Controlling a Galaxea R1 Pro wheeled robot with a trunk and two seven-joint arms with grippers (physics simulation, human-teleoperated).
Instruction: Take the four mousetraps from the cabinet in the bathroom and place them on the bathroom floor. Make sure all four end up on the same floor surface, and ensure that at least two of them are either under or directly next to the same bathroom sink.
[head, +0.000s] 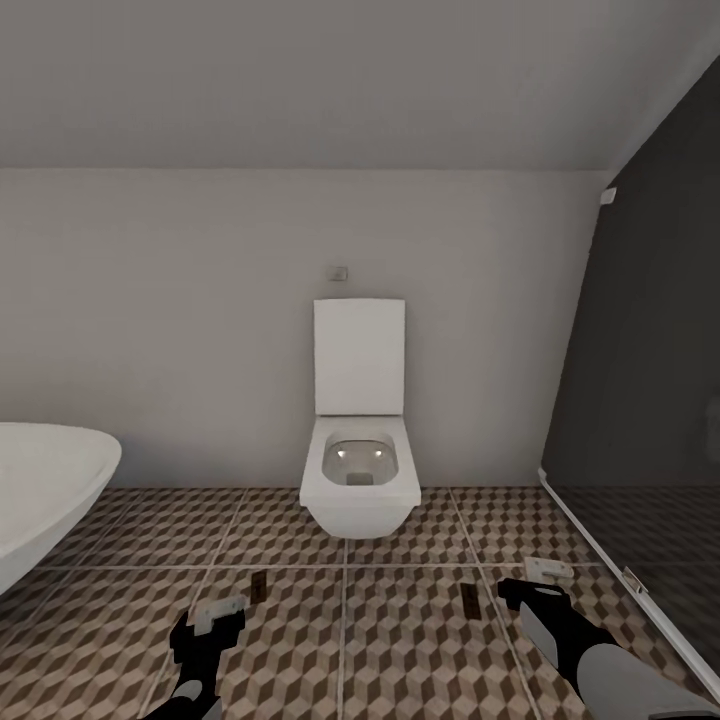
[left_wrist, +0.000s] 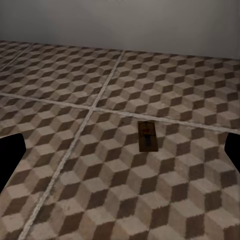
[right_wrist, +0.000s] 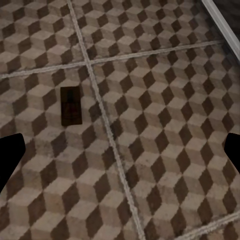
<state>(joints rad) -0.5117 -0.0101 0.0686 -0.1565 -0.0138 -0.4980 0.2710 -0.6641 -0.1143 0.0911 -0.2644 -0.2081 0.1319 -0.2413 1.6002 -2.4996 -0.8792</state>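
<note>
Two small dark brown wooden mousetraps (head: 259, 588) (head: 467, 601) are lying on the cube-patterned tiled bathroom floor (head: 400, 640) near the white toilet (head: 358, 480). Both claws, left (head: 217, 622) and right (head: 547, 583), are hanging released and empty (likely between deliveries); fetching the remaining traps is probably coming next.

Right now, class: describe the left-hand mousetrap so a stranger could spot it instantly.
Start at the white toilet against the back wall. On the cube-patterned floor before it lie two small dark boards; the mousetrap is the one left of the toilet, nearer the bathtub.
</note>
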